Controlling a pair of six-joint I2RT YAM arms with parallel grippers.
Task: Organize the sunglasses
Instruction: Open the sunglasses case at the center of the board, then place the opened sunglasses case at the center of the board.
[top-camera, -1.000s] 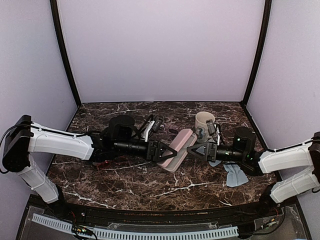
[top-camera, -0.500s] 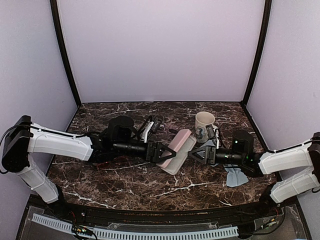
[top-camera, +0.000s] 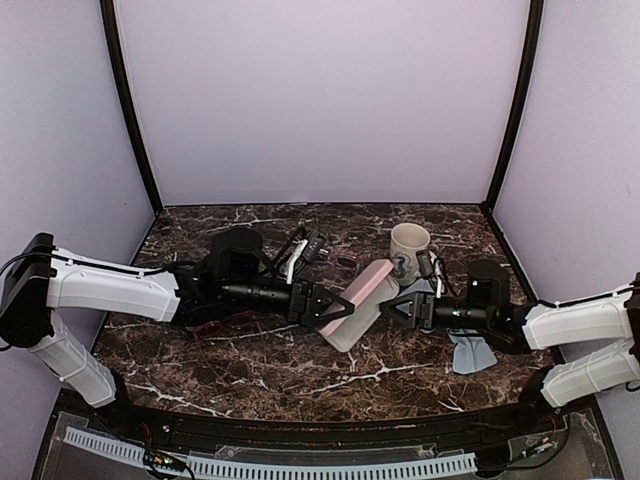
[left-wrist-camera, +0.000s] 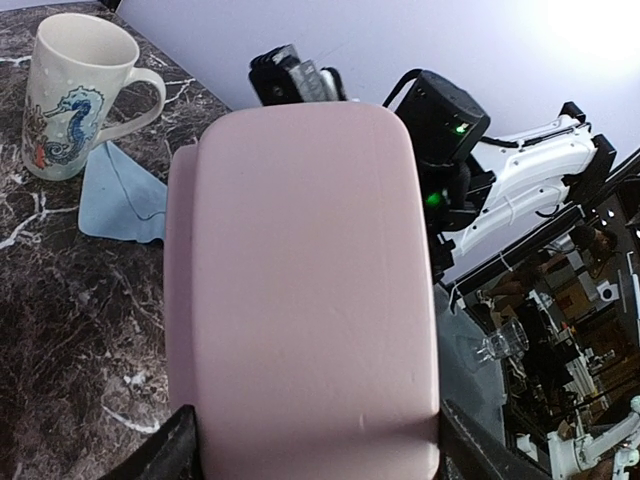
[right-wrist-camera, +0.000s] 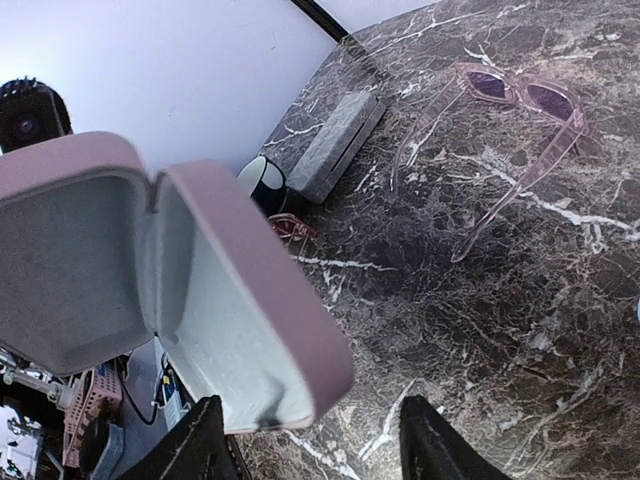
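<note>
Open pink case (top-camera: 360, 300) in left jaws, right jaws parted beside it

2 cases: oblong pink hard-shell case (top-camera: 358, 300), oblong grey case (right-wrist-camera: 335, 145) beyond it. 2 pr sunglasses seen: translucent pink-frame pair (right-wrist-camera: 520, 95), reddish pair farther off. 1 white ceramic seahorse mug (top-camera: 408, 248), right of pink case. 2 light blue cloths, also right: nearer cloth (left-wrist-camera: 120, 195), farther cloth (top-camera: 468, 352).

The pink case (left-wrist-camera: 300, 290) has a smooth, matt shell and a grey felt-like lining (right-wrist-camera: 70, 260). The nearer sunglasses (right-wrist-camera: 500, 130) are translucent pink plastic. The dark, marble-veined surface (right-wrist-camera: 480, 330) looks polished, the mug (left-wrist-camera: 75, 90) glazed ceramic.
</note>
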